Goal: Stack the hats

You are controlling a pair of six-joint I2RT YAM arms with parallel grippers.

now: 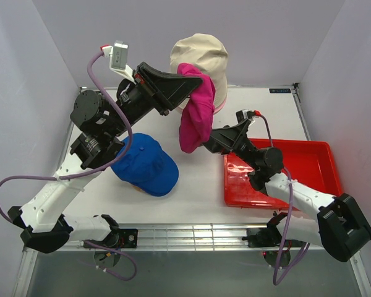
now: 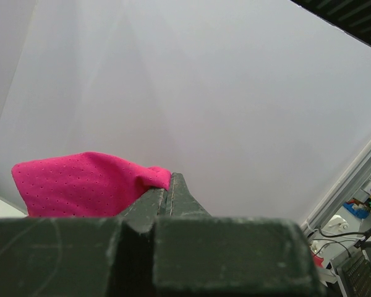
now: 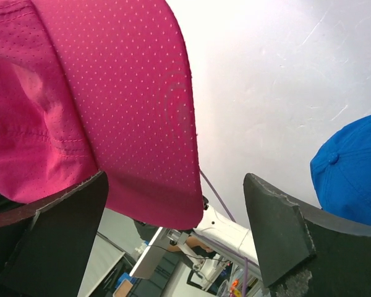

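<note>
Evidently the step in hand is carrying one cap over to the pile. Near the left edge, toward the front, the blue cap [image 1: 145, 164] sits domed over something I cannot see. The left gripper [image 1: 198, 78] is pinched tight on a fold of the magenta cap [image 1: 191, 117], which hangs limp above the middle of the table, just in front of the beige hat [image 1: 201, 55] at the far edge. The right gripper [image 1: 208, 142], spread wide and holding nothing, is at the cap's lower end. I judge it should next catch that dangling brim, so both arms can open the crown and lower it over another hat. A pale pink sliver [image 1: 221, 106] under the beige hat may be the fourth hat, but it is too small to tell. Whether a right finger touches the cloth is also unclear
</note>
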